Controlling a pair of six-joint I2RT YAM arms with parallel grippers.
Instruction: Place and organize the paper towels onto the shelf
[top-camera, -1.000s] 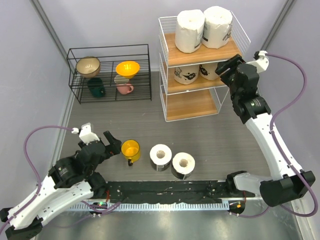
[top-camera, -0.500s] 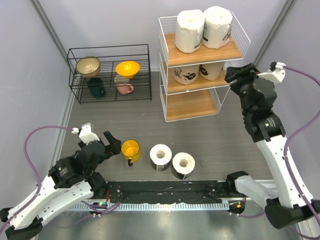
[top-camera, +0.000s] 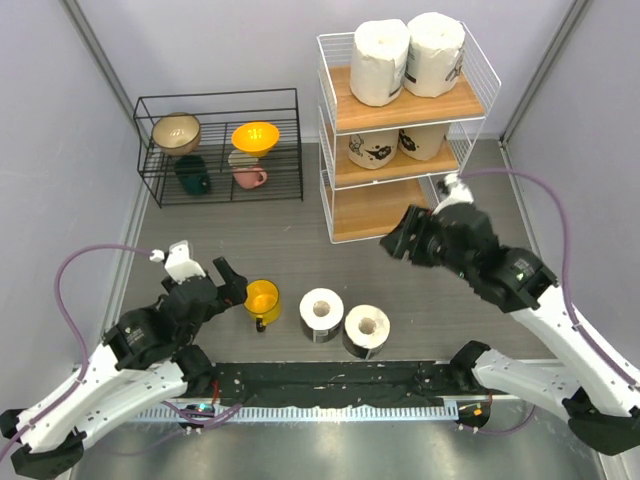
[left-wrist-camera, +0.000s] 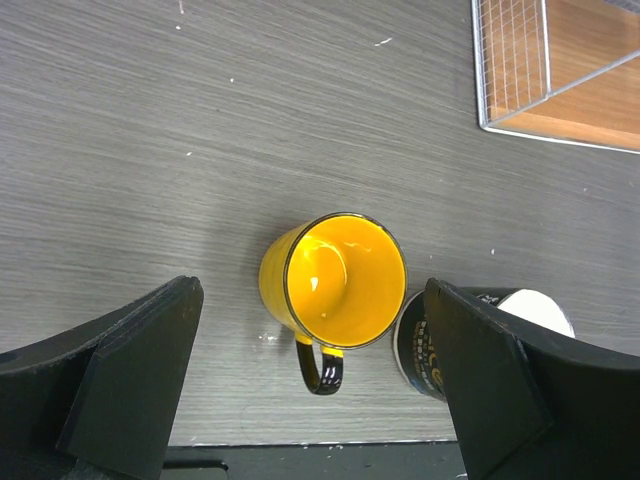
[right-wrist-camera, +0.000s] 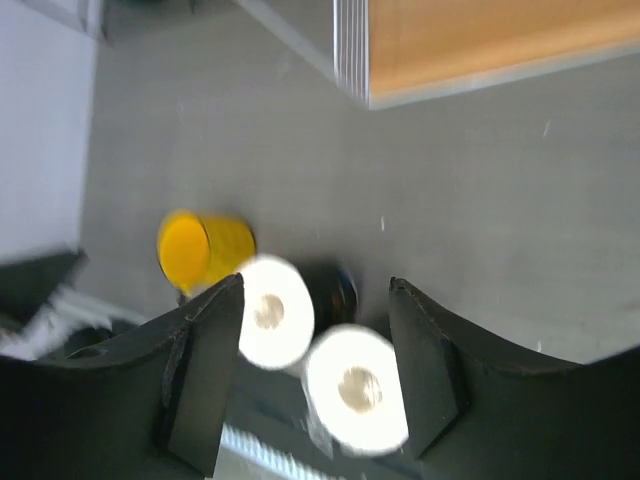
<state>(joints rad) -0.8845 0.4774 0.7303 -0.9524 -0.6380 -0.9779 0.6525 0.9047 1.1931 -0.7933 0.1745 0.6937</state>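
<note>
The shelf (top-camera: 385, 212) holds two white paper towels (top-camera: 380, 62) on its top board and two printed-wrapper rolls (top-camera: 370, 150) on the middle board; the bottom board is bare. Two more rolls stand on end near the front edge, one on the left (top-camera: 321, 315) and one on the right (top-camera: 367, 331). My right gripper (top-camera: 395, 247) is open and empty, in the air in front of the shelf's bottom tier. Its wrist view is blurred and shows both rolls (right-wrist-camera: 272, 310) (right-wrist-camera: 357, 388) below its open gripper (right-wrist-camera: 315, 290). My left gripper (top-camera: 232, 283) is open and empty beside the yellow cup.
A yellow cup (top-camera: 261, 299) stands left of the floor rolls; in the left wrist view it (left-wrist-camera: 335, 280) lies between my open fingers (left-wrist-camera: 130, 380), with a dark-wrapped roll (left-wrist-camera: 430, 345) just right of it. A low black wire rack (top-camera: 220, 150) with bowls stands at the back left.
My right arm has swung away from the shelf's middle tier, down and left, to in front of the bottom tier. My left gripper has edged slightly towards the yellow cup.
</note>
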